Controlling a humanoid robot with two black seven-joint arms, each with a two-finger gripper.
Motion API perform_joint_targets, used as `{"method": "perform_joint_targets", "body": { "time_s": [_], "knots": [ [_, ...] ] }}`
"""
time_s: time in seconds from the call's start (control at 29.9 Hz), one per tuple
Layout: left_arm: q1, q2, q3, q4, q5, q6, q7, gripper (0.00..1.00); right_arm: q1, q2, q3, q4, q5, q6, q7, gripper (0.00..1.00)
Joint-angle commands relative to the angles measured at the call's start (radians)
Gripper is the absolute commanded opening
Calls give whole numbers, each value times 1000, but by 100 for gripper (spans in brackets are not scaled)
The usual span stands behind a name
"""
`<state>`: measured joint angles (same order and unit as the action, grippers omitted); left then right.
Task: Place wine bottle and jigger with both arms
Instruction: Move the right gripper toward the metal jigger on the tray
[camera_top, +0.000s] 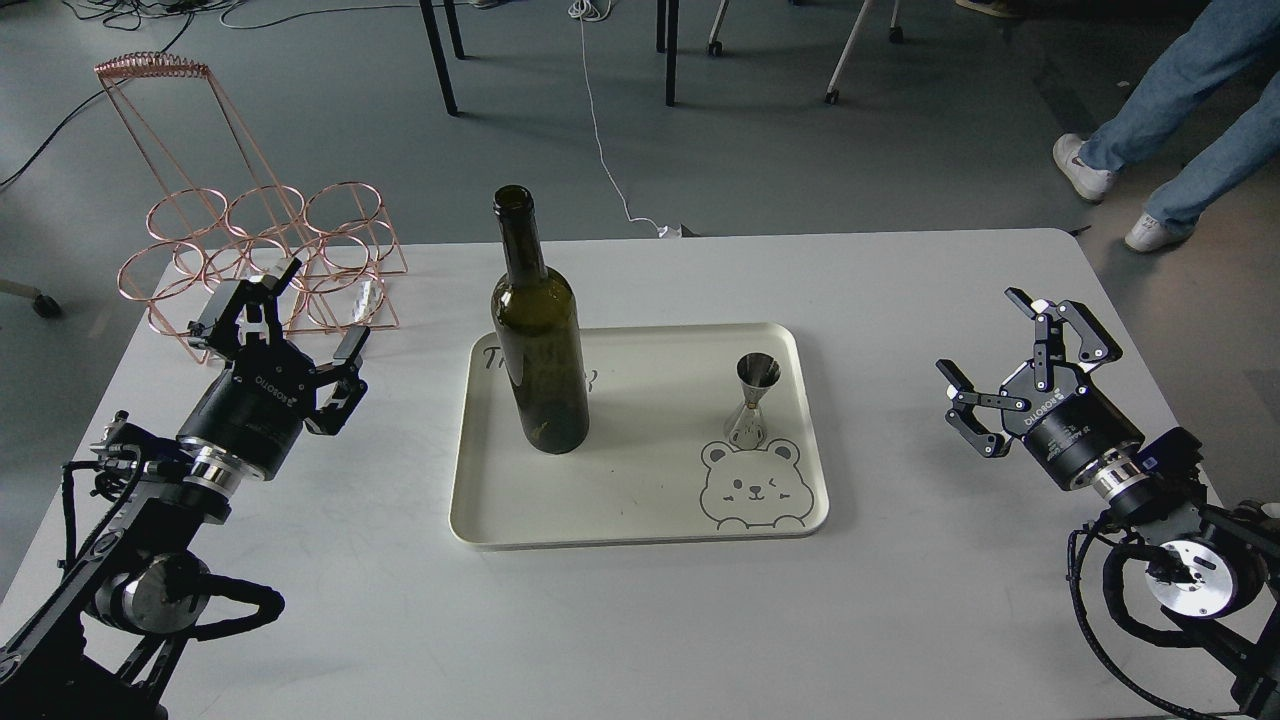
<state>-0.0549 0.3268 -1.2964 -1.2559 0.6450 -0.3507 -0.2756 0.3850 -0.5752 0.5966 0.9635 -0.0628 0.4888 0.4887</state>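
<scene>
Dark olive glass marks the wine bottle (538, 330), which stands upright just left of the frame's centre, on the left half of a cream tray (640, 520); its long axis runs vertically, neck uppermost. The silver jigger (755, 398) stands upright on the tray's right half, just above a printed bear face. The left gripper (285, 315), at centre left over the white table (900, 300), has its fingers spread and holds nothing; the bottle lies to its right, and it is the nearer arm for that piece. The right gripper (990, 350), at centre right, is likewise spread and empty, with the jigger to its left, well apart. A copper wire rack (255, 255) sits upper left.
</scene>
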Motion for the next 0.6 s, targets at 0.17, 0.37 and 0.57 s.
{"method": "perform_joint_targets", "body": {
  "time_s": [0.17, 0.37, 0.57],
  "knots": [
    [10, 8, 2, -10, 7, -17, -10, 98, 6, -8, -8, 1, -23, 0, 0, 99],
    [7, 9, 2, -10, 5, -34, -10, 98, 46, -80, 5, 17, -217, 0, 0, 99],
    [3, 9, 2, -11, 7, -34, -8, 98, 61, -163, 95, 142, -661, 0, 0, 100]
  ]
}}
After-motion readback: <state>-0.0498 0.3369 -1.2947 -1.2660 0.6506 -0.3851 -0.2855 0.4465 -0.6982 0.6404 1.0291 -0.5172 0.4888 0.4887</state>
